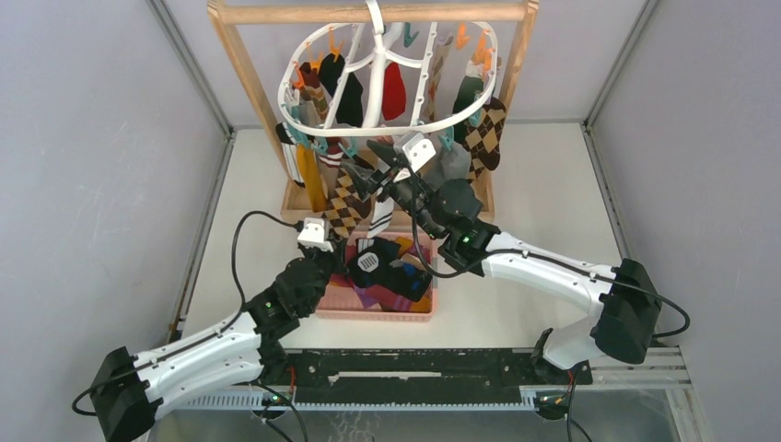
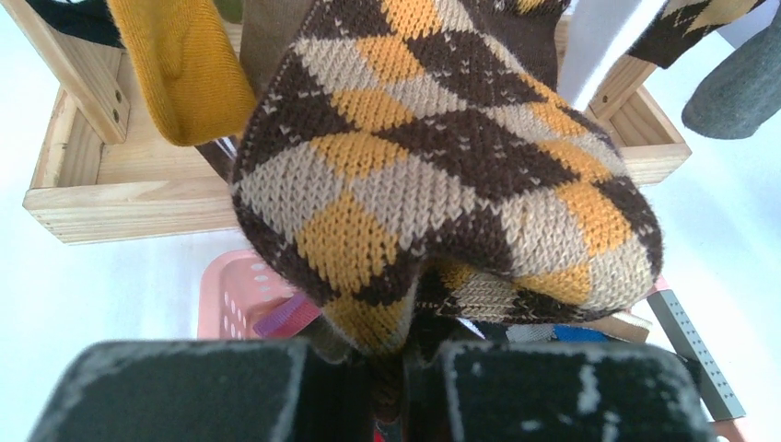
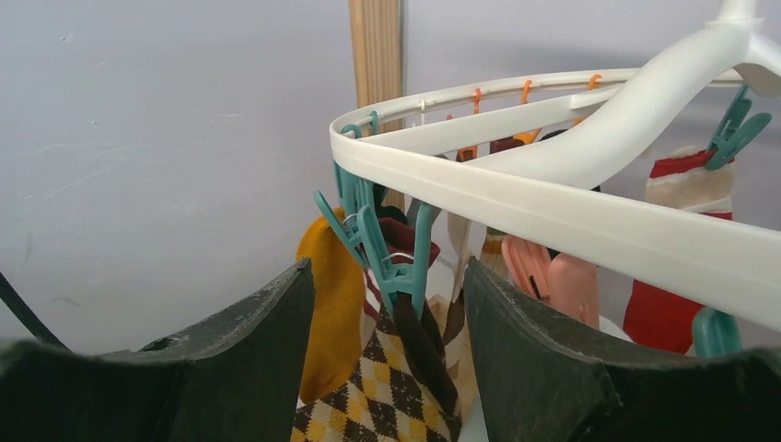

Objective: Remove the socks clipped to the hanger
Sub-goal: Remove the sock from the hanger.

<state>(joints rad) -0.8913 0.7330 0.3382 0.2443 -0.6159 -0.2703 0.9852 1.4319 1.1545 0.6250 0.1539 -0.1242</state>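
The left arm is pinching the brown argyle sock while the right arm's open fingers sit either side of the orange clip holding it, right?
Almost. The clip is teal, not orange; the right wrist view shows it. The left gripper does pinch the brown argyle sock, and the right gripper's open fingers sit either side of that clip.

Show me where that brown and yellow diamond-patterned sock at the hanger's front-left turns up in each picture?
Top external: the argyle sock hangs below the hanger, just above the pink basket.
Left wrist: it fills the centre, its tip pinched in the left claw.
Right wrist: bottom centre, under a teal clip inside the open right claw.
Shared landmark: the mustard sock beside it.
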